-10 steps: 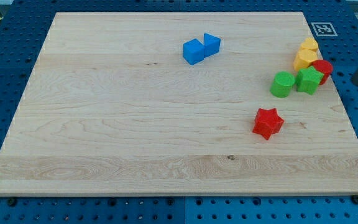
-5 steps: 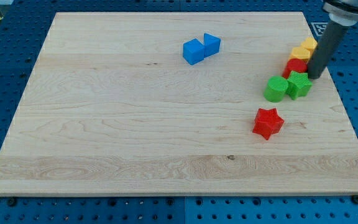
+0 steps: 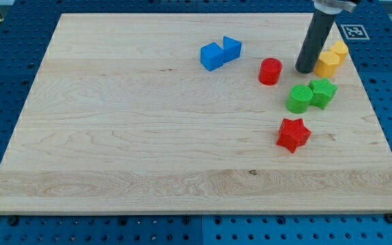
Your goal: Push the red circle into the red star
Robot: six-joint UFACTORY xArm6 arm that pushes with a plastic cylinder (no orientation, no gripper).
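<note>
The red circle [image 3: 270,71] sits on the wooden board [image 3: 114,136] at the upper right of centre. The red star [image 3: 292,134] lies below it and a little to the right, well apart from it. My tip [image 3: 305,70] is on the board just right of the red circle, with a small gap between them. The dark rod rises from the tip toward the view's top.
A green circle [image 3: 299,99] and a green star [image 3: 323,92] sit together between the red circle and the red star, to the right. Two yellow blocks [image 3: 331,60] lie right of the rod. Two blue blocks [image 3: 220,53] lie left of the red circle.
My tip swept left from the board's right edge. The red circle slid left out of the cluster. The green blocks shifted slightly left.
</note>
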